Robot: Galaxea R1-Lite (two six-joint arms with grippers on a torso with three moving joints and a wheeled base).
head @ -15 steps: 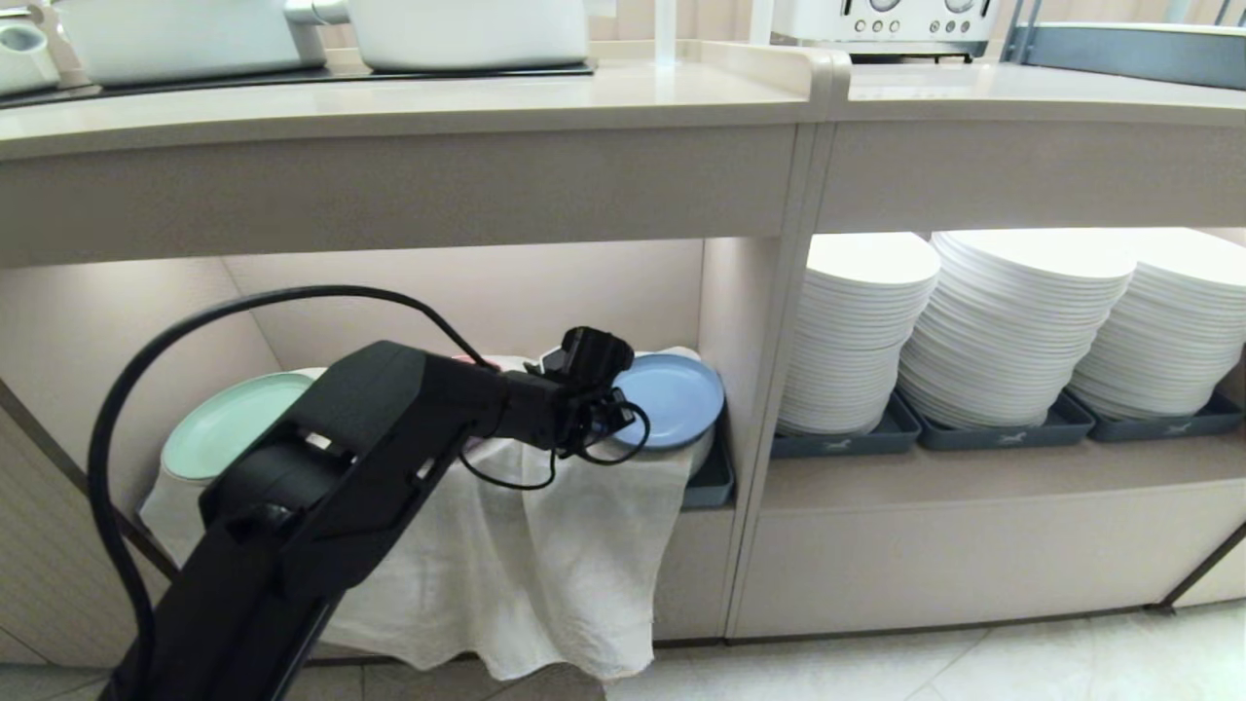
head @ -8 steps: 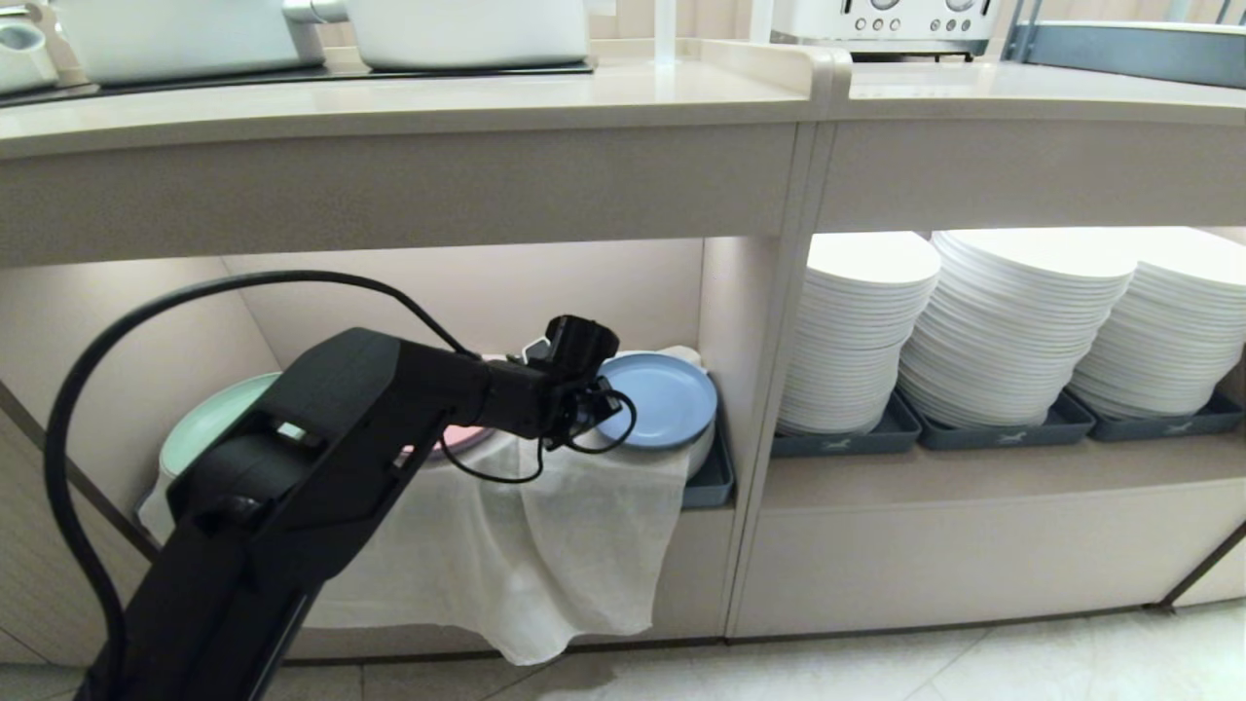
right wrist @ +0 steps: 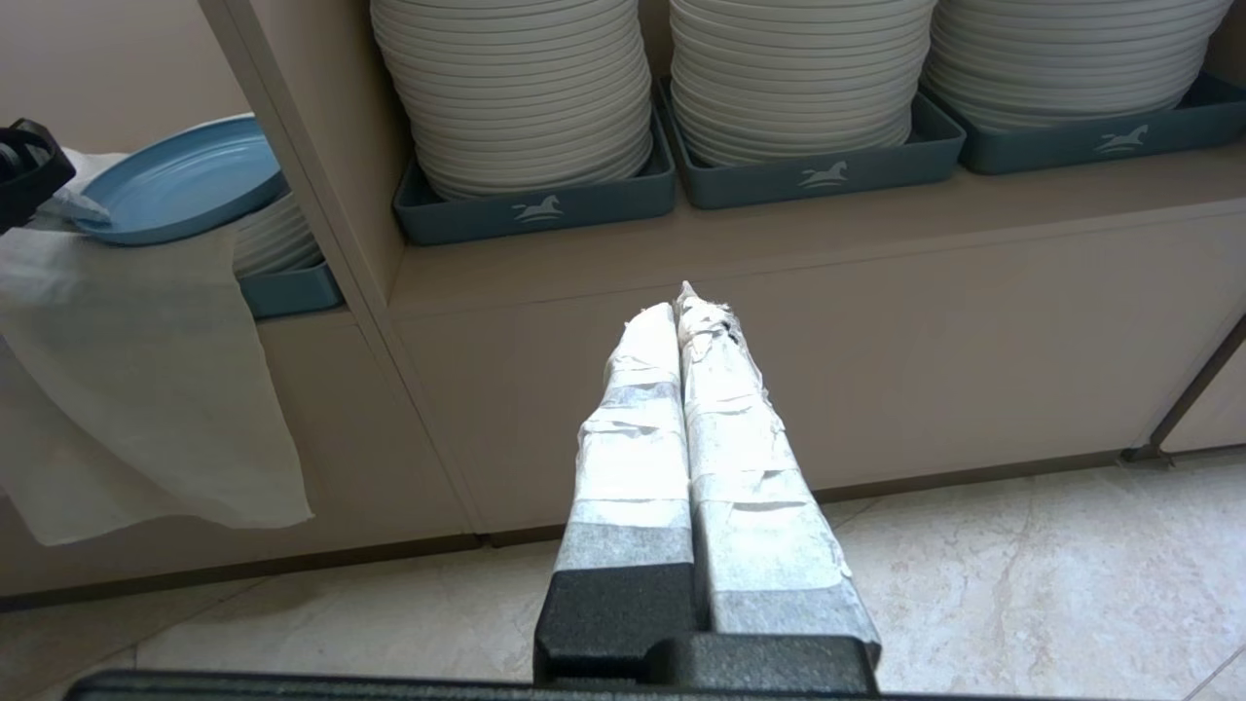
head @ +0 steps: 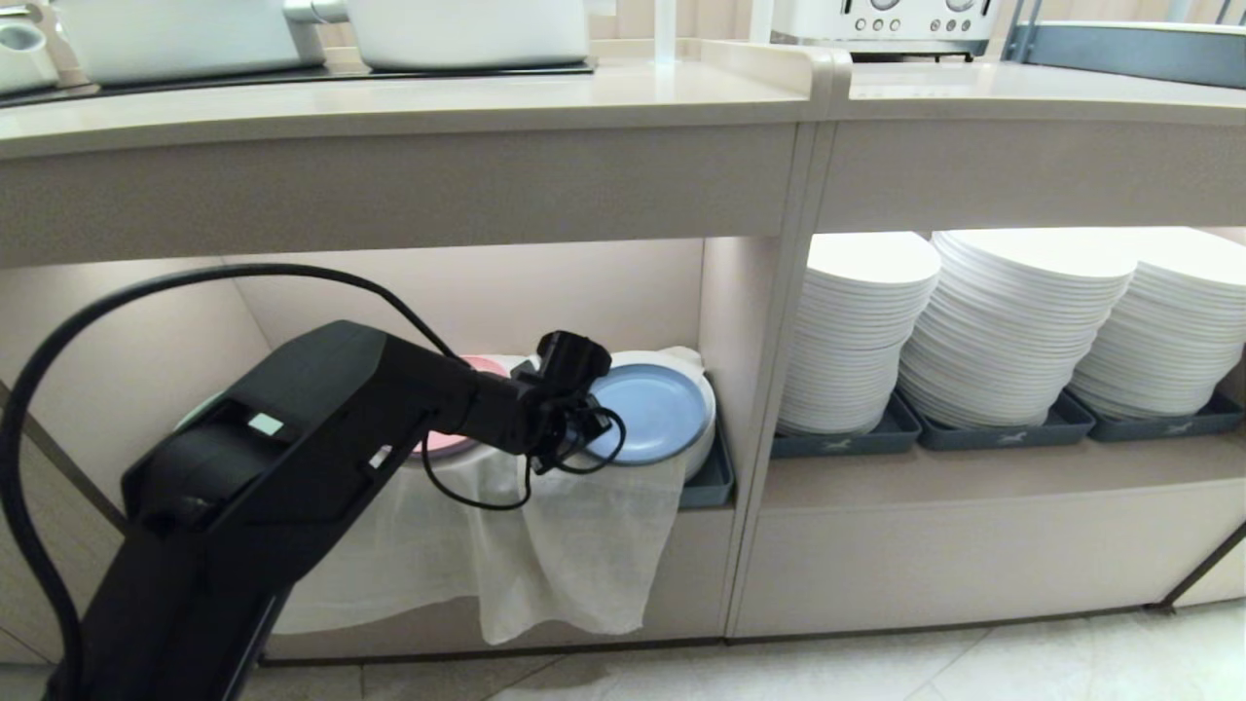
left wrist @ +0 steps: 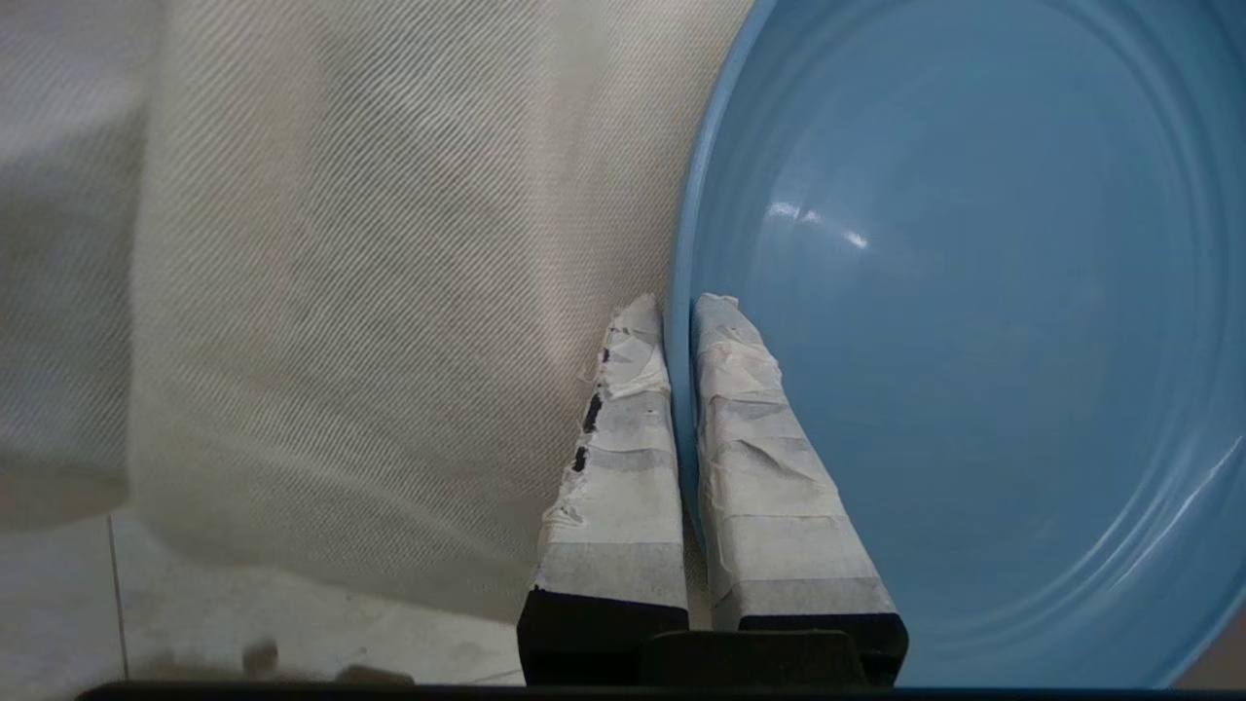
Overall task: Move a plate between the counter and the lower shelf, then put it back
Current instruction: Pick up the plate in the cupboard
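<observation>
The left gripper point(left wrist: 678, 310) is pinched tight on the left rim of the plate point(left wrist: 973, 321), one taped finger above the rim and one below. The plate lies over the white cloth point(head: 574, 545) inside the lower shelf point(head: 467, 292), beside the pink plate point(head: 450, 443), under the counter point(head: 389, 107). The right gripper point(right wrist: 686, 307), fingers pressed together and empty, hangs outside the shelf, facing the white plate stacks point(right wrist: 526, 88).
</observation>
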